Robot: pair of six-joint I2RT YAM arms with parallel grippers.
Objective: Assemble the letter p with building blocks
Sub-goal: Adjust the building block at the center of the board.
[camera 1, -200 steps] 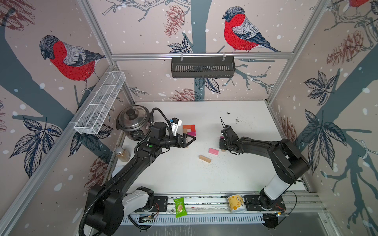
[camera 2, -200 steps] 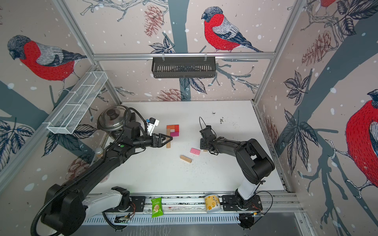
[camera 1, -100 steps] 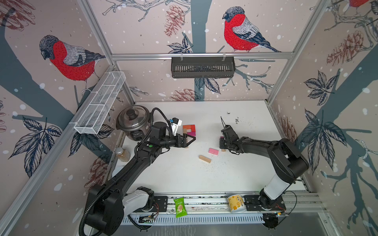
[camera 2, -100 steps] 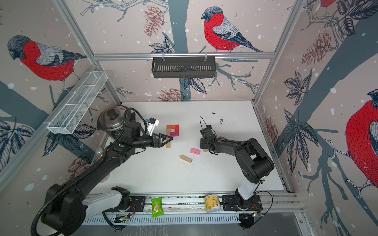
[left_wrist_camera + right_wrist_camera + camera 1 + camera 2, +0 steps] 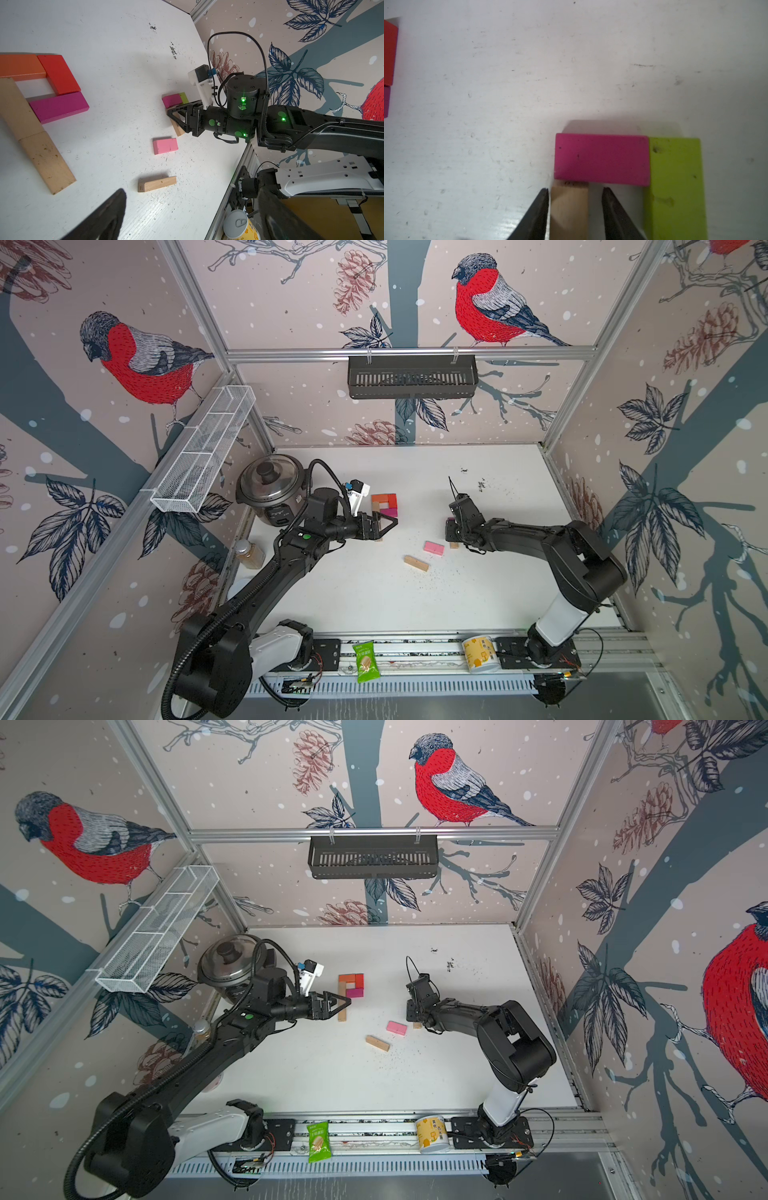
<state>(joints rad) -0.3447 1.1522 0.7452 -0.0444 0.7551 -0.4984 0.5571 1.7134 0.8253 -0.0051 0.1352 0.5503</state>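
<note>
Tan block (image 5: 569,214) inside right end effector (image 5: 575,190)

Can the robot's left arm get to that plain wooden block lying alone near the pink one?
Probably yes. The plain wooden block lies flat on the table, apart from the pink block, and the left fingers hover open nearby with nothing between.

The right tool (image 5: 575,188) has narrowed slightly around the tan block (image 5: 569,209)

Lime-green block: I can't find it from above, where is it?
Right wrist view: the lime-green block lies beside the right gripper, touching one end of the magenta block.
</note>
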